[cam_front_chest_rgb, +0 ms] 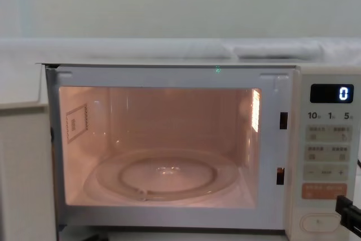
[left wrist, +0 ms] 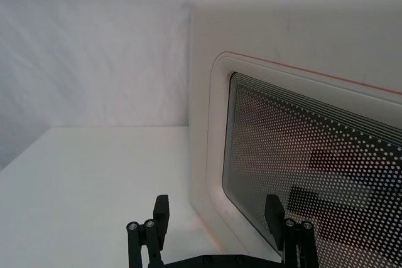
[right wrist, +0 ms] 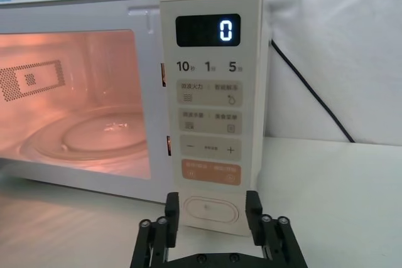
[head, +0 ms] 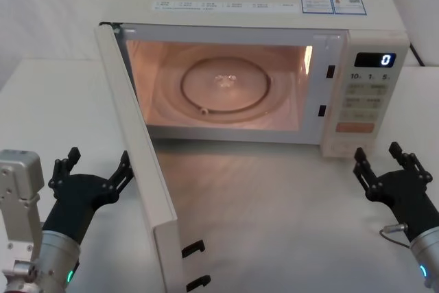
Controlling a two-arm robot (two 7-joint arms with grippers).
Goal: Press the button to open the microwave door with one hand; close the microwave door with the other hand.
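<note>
White table [head: 288,211] surface, smooth and evenly lit. White cloth [right wrist: 339,48] drapes the backdrop behind it. Black cable [right wrist: 311,89] runs across the cloth.

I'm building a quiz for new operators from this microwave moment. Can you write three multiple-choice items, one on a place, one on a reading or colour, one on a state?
1. Where is the left gripper?
A. inside the cavity
B. beside the outer face of the microwave door
C. at the control panel

2. What does the display show?
A. 0
B. 10
C. 5

3. How is the microwave door?
A. shut
B. barely ajar
C. swung wide open

Answers:
1 B: the left wrist view looks at the door's dotted window between its jaws.
2 A: a lit "0" shows.
3 C: the lit cavity with the glass turntable is exposed.

The right gripper sits open before the button.
</note>
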